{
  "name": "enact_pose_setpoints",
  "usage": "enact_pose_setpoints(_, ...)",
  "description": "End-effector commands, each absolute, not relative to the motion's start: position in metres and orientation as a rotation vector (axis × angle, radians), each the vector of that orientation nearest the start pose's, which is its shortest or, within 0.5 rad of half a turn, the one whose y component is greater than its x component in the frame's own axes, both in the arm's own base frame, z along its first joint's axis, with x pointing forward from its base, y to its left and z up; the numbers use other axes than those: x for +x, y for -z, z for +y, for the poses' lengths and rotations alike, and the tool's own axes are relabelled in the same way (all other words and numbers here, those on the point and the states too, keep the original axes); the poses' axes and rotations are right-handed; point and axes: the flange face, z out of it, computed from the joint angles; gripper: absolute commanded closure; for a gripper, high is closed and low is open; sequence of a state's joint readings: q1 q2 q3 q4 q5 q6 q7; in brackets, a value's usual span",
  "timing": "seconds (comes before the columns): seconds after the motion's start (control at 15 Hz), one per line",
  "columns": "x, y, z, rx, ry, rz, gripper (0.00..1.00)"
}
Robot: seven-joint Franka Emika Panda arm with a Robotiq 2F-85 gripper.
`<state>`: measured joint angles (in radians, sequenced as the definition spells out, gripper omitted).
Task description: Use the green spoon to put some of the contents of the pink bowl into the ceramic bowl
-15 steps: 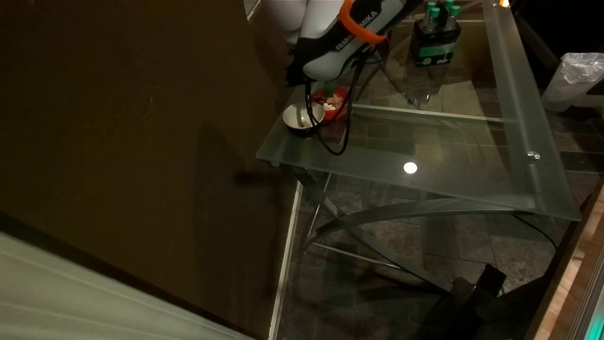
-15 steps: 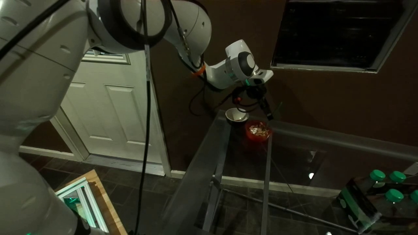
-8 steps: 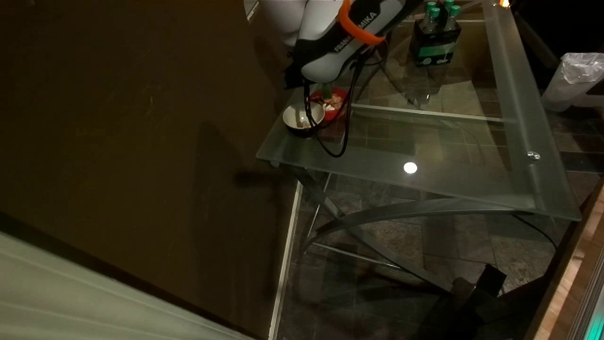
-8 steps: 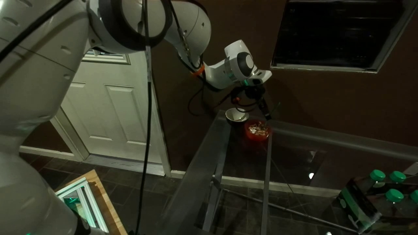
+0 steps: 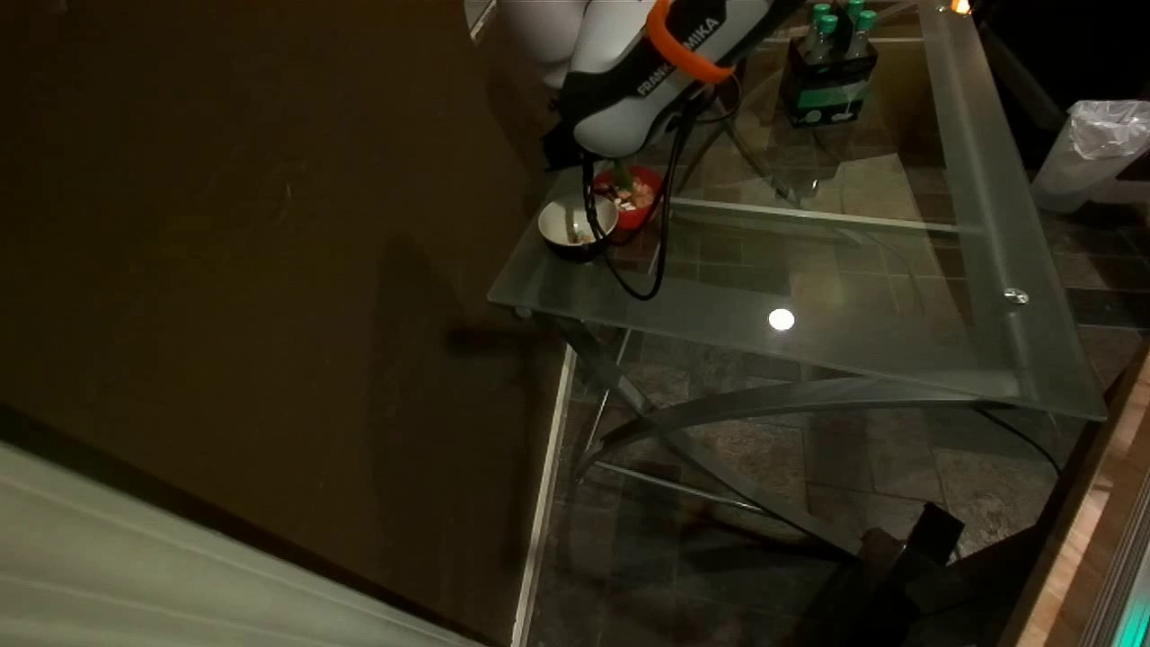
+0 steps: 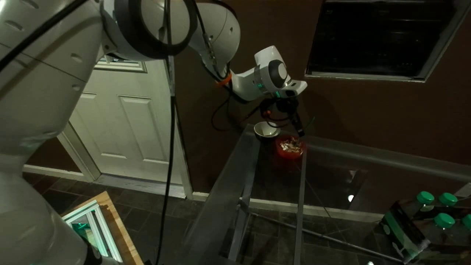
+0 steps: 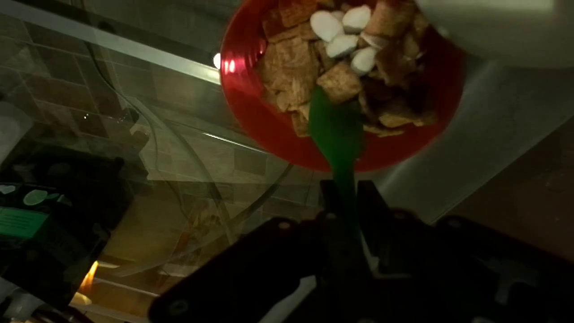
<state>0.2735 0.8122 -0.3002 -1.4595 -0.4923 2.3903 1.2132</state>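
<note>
Hand [image 7: 348,193] pinching green spoon [image 7: 336,128], broad head pointing into glossy red bowl [image 7: 269,128]: brown squares [image 7: 289,63], white lumps [image 7: 327,26]; beside it, cream-lined bowl [image 5: 555,221], dark outside.

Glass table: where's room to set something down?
Bare: the table between cable loop, bottle carrier and near edge, in an exterior view. Crowded: the corner by the wall, with ceramic bowl beside pink bowl; gripper holds green spoon at the latter.

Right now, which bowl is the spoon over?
The pink bowl, red-walled; the wrist view shows the green spoon over it. The ceramic bowl beside it is white inside and dark outside.
</note>
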Motion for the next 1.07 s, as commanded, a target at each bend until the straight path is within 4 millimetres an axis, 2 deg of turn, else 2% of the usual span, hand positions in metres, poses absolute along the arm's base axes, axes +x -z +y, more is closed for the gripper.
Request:
enact_pose_setpoints(0.0, 0.737, -0.231, 0.019, -3.183, 0.681, 1.297, 0.96)
enact_pose_setpoints(1.0, 0.742, -0.235, -0.004, -3.099, 0.553, 1.257, 0.96)
